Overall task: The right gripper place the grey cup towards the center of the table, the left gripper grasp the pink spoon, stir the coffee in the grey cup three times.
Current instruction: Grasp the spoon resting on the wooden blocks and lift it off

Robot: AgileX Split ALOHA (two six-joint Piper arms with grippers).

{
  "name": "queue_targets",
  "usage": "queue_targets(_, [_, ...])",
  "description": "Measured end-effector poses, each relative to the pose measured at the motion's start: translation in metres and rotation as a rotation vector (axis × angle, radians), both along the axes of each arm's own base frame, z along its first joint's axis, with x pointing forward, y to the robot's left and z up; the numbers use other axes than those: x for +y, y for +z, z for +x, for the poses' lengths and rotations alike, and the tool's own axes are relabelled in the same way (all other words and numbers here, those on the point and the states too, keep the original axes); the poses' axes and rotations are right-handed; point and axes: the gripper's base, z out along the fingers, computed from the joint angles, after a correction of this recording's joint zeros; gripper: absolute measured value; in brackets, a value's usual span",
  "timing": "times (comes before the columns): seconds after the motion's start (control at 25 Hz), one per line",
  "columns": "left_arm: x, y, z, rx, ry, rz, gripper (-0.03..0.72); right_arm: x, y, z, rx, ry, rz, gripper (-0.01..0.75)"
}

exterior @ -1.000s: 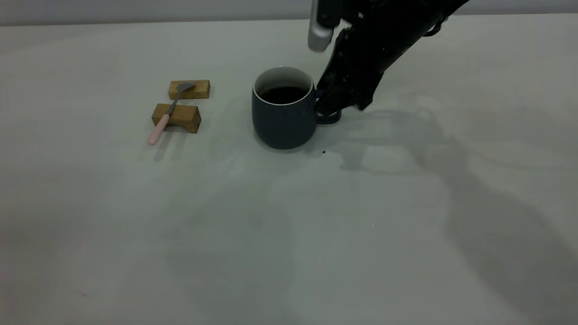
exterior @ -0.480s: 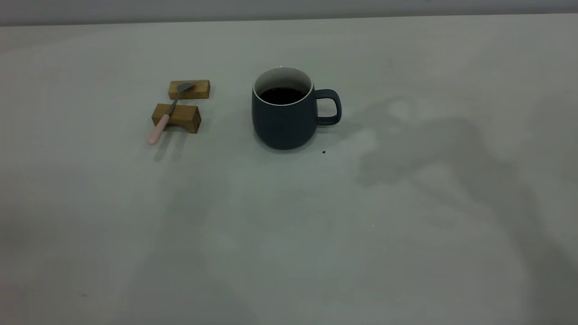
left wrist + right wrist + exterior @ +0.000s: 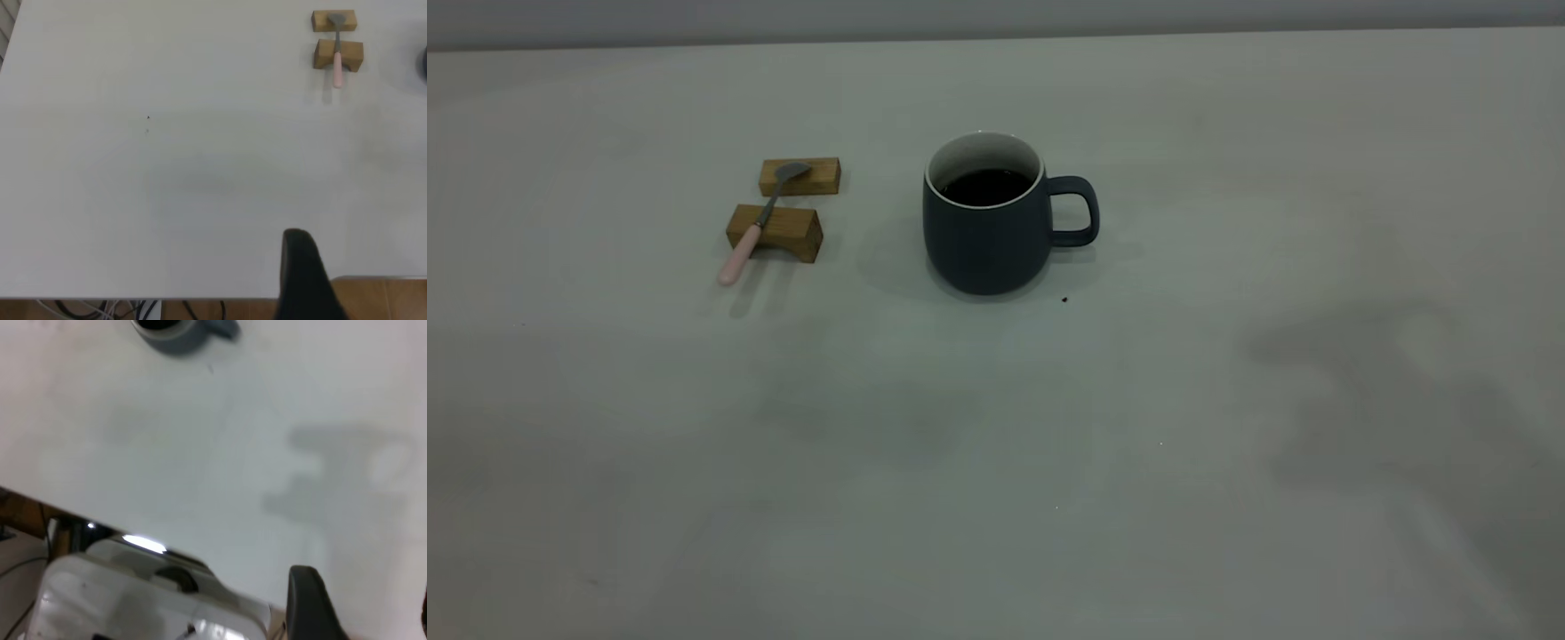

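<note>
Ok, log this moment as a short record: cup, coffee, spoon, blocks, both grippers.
grey cup: upright on the table, handle toward the exterior view's right
coffee: dark pool inside the cup, well below the rim
pink spoon: lying across two wooden blocks, bowl on the far block, pink handle overhanging the near one
left gripper: out of the exterior view; one dark finger shows in its wrist view, far from the spoon
right gripper: out of the exterior view, away from the cup
task stage: cup set down, spoon not yet grasped
</note>
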Motion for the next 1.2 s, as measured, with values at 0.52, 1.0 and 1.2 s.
queue_targets(0.52, [0.000,0.000,0.000,0.000,0.000,0.000,0.508,-0.051,-0.094,-0.162,-0.060,-0.154,-0.026,0.438])
queue_targets(1.0, [0.000,0.000,0.000,0.000,0.000,0.000,0.508,-0.061,-0.095,-0.219,-0.460,-0.199,0.010,0.438])
queue_targets(1.2, [0.000,0.000,0.000,0.000,0.000,0.000,0.508,-0.063,-0.094,-0.237,-0.578,-0.205,0.025,0.438])
